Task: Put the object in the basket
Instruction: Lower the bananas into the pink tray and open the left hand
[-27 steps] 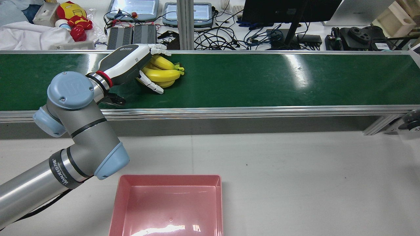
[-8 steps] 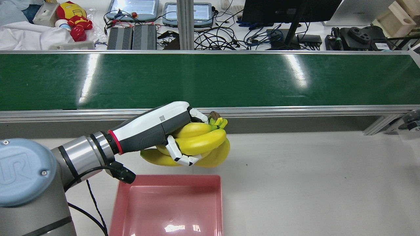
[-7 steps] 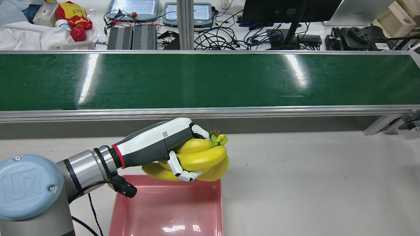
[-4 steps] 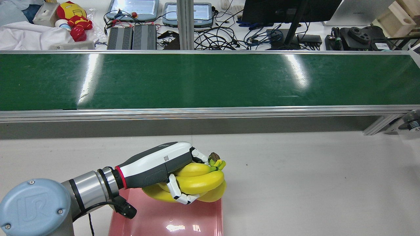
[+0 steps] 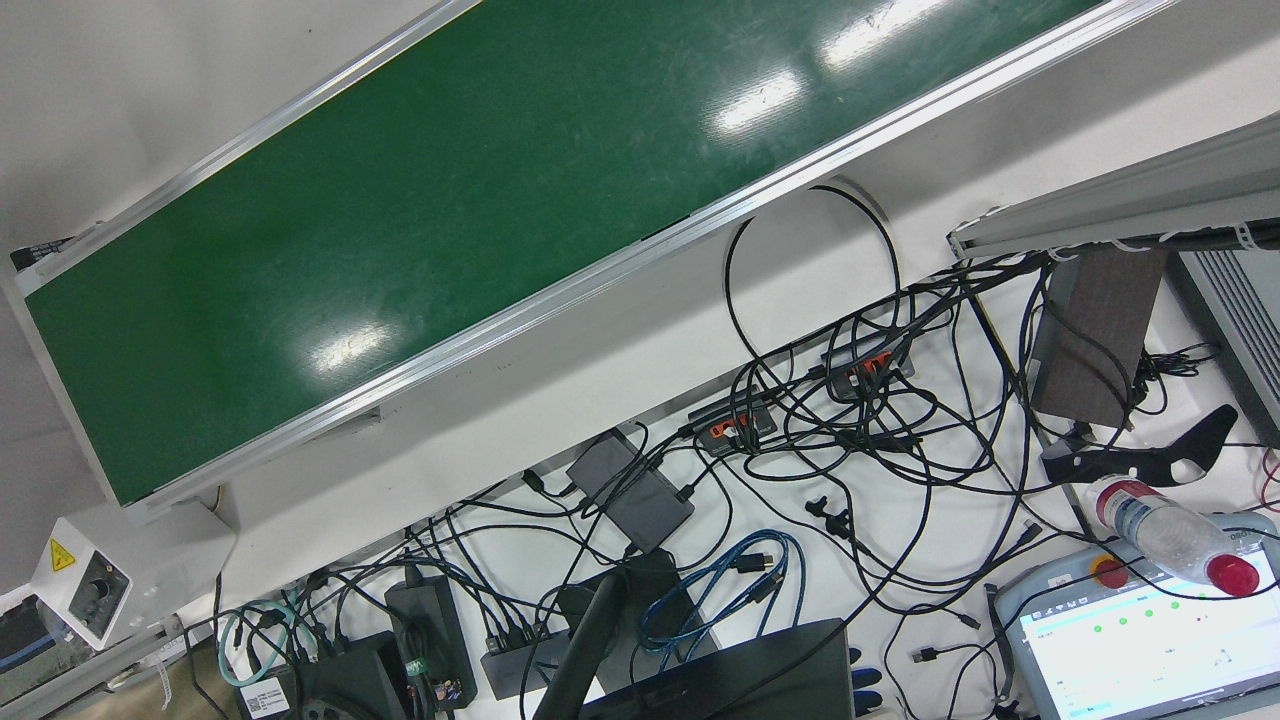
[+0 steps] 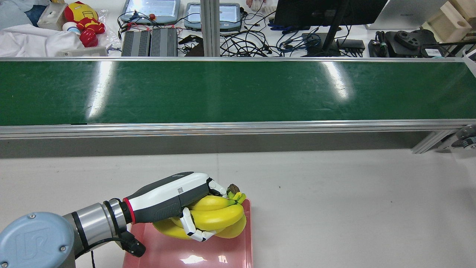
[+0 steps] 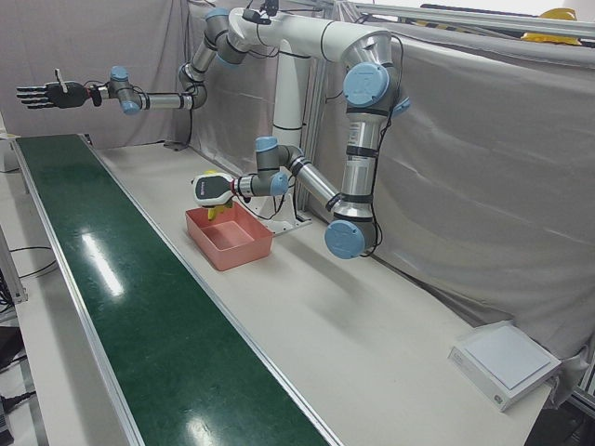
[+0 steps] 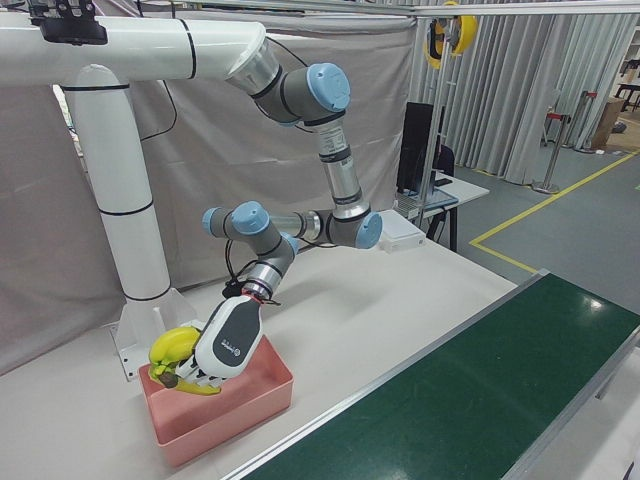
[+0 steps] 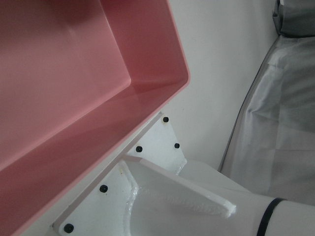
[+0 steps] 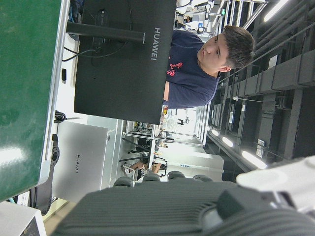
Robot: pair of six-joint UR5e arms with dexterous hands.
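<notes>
A bunch of yellow bananas (image 6: pixel 219 217) is held in my left hand (image 6: pixel 174 197), which is shut on it. The hand holds the bunch just above the far part of the pink basket (image 6: pixel 227 257), close to its rim. The right-front view shows the same hand (image 8: pixel 228 345), bananas (image 8: pixel 172 350) and basket (image 8: pixel 240 410). They also show in the left-front view: hand (image 7: pixel 210 190), basket (image 7: pixel 229 243). The left hand view looks into the basket's inside, near its rim (image 9: pixel 182 69). My right hand (image 7: pixel 42 95) is open and empty, stretched high above the belt's far end.
A long green conveyor belt (image 6: pixel 238 91) runs across the far side of the white table (image 6: pixel 334 208). Beyond it lie cables, tablets and a monitor (image 6: pixel 327 11). The arms' white pedestal (image 8: pixel 120 200) stands right behind the basket.
My left hand took the bananas off the belt, carried them back toward me, and lowered them over the basket. In the last half second it sank a little further.
</notes>
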